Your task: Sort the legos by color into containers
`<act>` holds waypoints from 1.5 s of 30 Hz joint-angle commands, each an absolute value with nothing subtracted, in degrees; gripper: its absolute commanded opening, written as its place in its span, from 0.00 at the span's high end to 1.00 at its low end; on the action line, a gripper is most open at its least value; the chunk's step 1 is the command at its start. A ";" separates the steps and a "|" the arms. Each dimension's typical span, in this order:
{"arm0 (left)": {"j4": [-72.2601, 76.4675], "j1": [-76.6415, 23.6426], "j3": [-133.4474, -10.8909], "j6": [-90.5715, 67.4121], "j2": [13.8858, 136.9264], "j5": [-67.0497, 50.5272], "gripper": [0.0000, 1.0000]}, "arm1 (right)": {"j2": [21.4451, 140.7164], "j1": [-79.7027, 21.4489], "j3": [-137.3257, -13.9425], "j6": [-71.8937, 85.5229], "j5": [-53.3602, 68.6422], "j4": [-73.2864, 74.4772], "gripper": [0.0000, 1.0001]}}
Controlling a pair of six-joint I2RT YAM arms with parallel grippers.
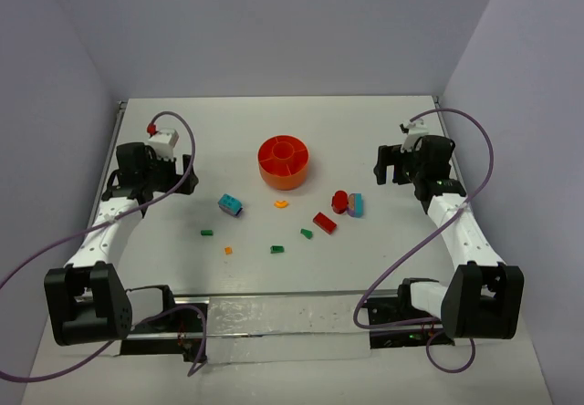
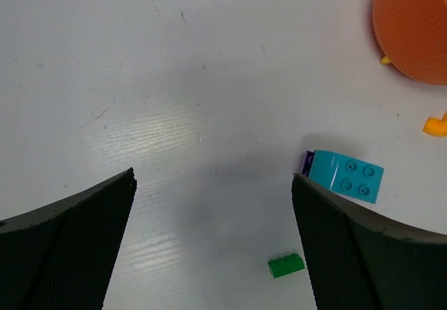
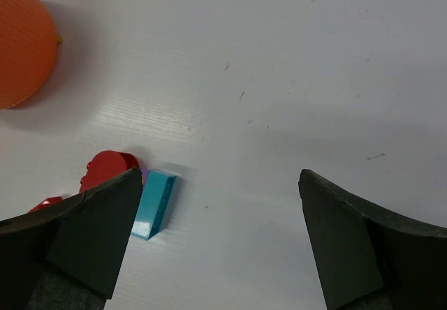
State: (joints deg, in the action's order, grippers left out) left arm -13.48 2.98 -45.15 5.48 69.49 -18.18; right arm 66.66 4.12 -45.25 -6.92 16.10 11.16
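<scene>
While the left gripper (image 2: 213, 177) and the right gripper (image 3: 221, 174) both hang with their jaws spread wide and nothing between them, the legos lie loose on the white table (image 1: 383, 268), on the near side of the orange bowl (image 1: 284, 162). From the top view the bowl is round, with little wedge rooms around a middle ring. In front of it sit a teal block with a purple end (image 1: 230, 205), a red brick (image 1: 324, 223), and a red round piece (image 1: 340, 201) with a second teal block (image 1: 356, 205) just beside it. Three tiny green bricks (image 1: 277, 249) and two tiny orange bits (image 1: 228, 250) lie there too. Only the top view shows inside the bowl; the wrist views show just its ridged outer wall. The left wrist view shows four bumps on top of the teal block with a purple end, and one green brick near it. The right wrist view shows the second teal block's smooth side.
</scene>
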 commanded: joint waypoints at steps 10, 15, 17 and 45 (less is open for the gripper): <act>-46.92 2.09 -68.51 51.05 80.90 -40.19 0.01 | 66.33 4.48 -46.11 -7.26 17.81 10.58 0.00; -48.12 0.34 -68.87 61.21 80.67 -37.90 0.01 | 67.04 4.48 -46.36 -7.38 18.28 11.05 0.00; -48.40 -3.15 -68.28 64.86 80.64 -36.22 0.02 | 67.56 4.48 -46.45 -7.38 18.42 11.12 0.00; -53.33 -22.21 -67.78 87.58 96.46 -29.85 0.28 | 69.77 4.48 -46.49 -8.69 19.23 11.84 0.00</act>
State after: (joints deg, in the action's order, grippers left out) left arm -53.26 -21.44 -65.97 86.14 95.49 -30.51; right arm 69.56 4.12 -45.25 -7.99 18.34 12.08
